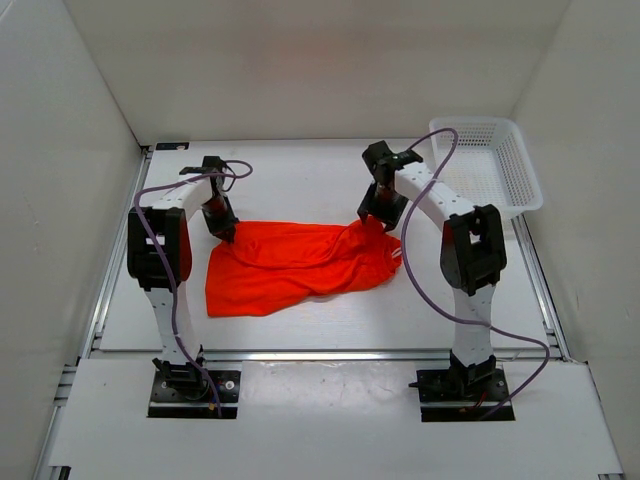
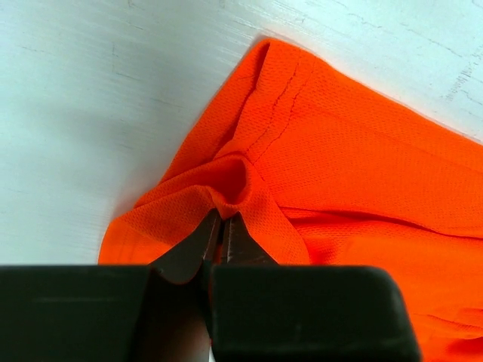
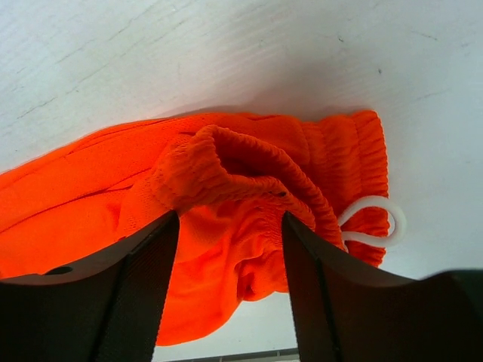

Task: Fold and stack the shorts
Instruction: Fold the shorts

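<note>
Barely started: bright orange-red soft fabric shorts (image 1: 290, 265) sprawl unfolded mid-frame, left end effector (image 2: 223, 220) pinched tight on a hem, right end effector (image 3: 230, 226) wide around the waistband.

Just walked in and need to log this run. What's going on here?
Two robot arms are working on a pair of bright orange-red fabric shorts lying spread on the white table. The left gripper is pinched shut on a fold at the leg end. The right gripper straddles the bunched elastic waistband, its fingers still apart, beside the white drawstring loop. A white plastic basket sits at the far right. No fold is made yet.
</note>
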### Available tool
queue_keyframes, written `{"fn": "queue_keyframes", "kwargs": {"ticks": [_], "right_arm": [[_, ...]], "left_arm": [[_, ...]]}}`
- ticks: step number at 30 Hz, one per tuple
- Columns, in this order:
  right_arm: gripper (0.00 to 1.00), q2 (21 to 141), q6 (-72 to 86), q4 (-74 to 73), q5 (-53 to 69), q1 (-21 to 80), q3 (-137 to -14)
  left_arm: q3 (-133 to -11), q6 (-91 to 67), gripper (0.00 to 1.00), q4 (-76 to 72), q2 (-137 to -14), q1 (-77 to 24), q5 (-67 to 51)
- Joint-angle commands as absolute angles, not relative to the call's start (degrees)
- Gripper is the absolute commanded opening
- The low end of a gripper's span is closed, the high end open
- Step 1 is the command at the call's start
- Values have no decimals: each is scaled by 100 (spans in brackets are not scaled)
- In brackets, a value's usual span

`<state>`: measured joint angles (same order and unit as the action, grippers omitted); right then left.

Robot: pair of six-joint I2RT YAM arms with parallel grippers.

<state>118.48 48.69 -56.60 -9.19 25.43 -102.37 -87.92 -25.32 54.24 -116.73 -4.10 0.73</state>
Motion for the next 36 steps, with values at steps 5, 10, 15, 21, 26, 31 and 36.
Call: {"fn": "queue_keyframes", "kwargs": {"ticks": [5, 10, 15, 21, 26, 31, 36], "right_arm": [[78, 11926, 5221, -5941, -1301, 2751, -10784], [76, 12181, 5282, -5941, -1406, 2804, -10854], [63, 12366, 5519, -5994, -1406, 2804, -10916], [16, 12428, 5581, -5994, -1679, 2804, -10969], [0, 11937, 5581, -5941, -1863, 2804, -10671], [0, 11409, 5581, -5880, -2109, 2752, -10143], [0, 11083, 5581, -5880, -2057, 2698, -9792]], "left_arm": [[-8859, -2601, 10, 5414, -11575, -422, 202], [-8859, -2602, 10, 5414, -11522, -422, 202], [-8859, -2602, 10, 5414, -11522, -422, 202], [-8859, -2602, 10, 5414, -11399, -422, 255], [-8859, -2602, 10, 5414, -11153, -264, 255], [-8921, -2602, 10, 5519, -10776, -141, 141], [-9588, -2602, 10, 5827, -10775, -88, 141]]}}
